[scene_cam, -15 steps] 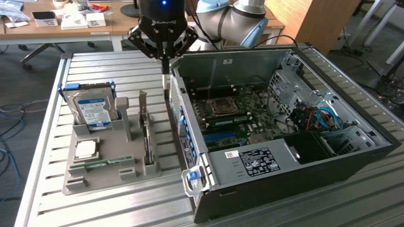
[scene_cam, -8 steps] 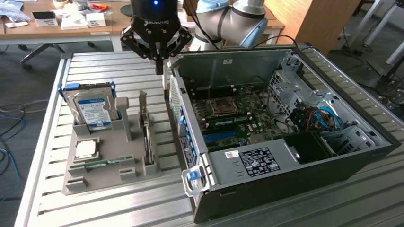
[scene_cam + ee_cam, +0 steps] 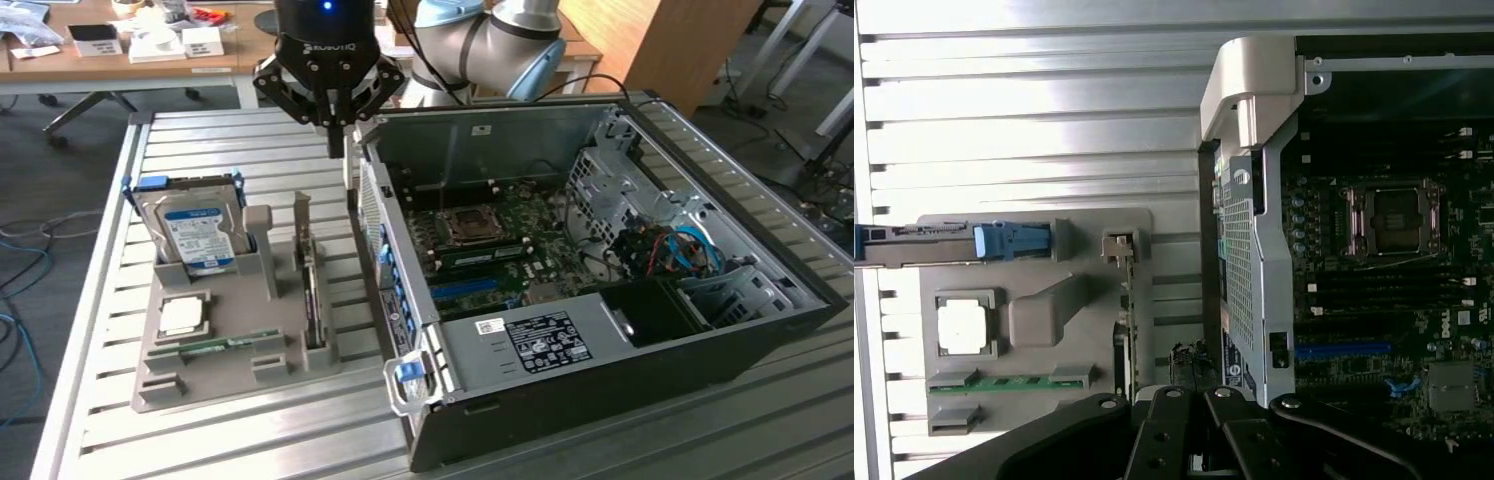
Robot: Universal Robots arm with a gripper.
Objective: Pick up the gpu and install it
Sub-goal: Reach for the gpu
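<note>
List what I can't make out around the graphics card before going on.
- Graphics card: edge-on in the exterior view, lower edge sunk in the grey holder.
- One end of it, wrist view: behind the gripper's black links.
- Hard drive: lower part behind the holder's wall, exterior view.

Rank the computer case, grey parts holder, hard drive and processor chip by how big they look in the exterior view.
1. computer case
2. grey parts holder
3. hard drive
4. processor chip
The differences are plain, so nearness to the camera leaves no doubt.
</note>
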